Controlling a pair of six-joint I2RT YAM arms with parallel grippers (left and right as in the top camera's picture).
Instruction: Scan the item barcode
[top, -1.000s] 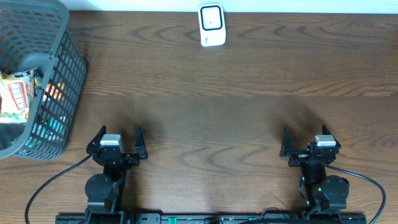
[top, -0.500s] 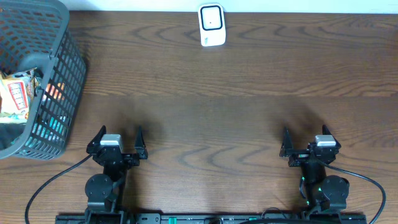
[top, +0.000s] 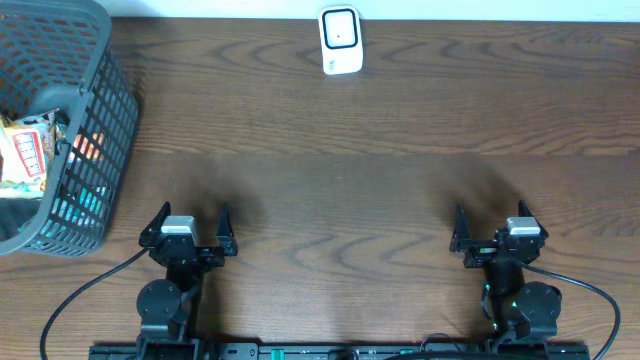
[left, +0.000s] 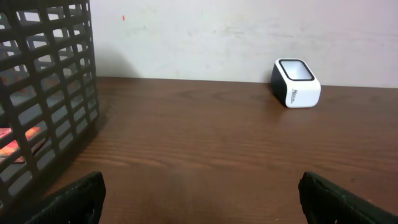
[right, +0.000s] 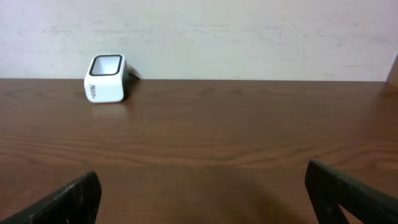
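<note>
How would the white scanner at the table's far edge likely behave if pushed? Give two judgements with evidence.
The scanner looks squat and boxy, sitting flat, so it would probably slide rather than roll or tip. Its smooth white casing may be slippery to grip, and it seems rigid.

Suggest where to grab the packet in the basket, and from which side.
Take the packet by its exposed top, coming straight down with the open left gripper. It lies inside the basket, whose mesh walls block any sideways approach; only the open top gives access. The frame cuts off part of it, so this is tentative.
</note>
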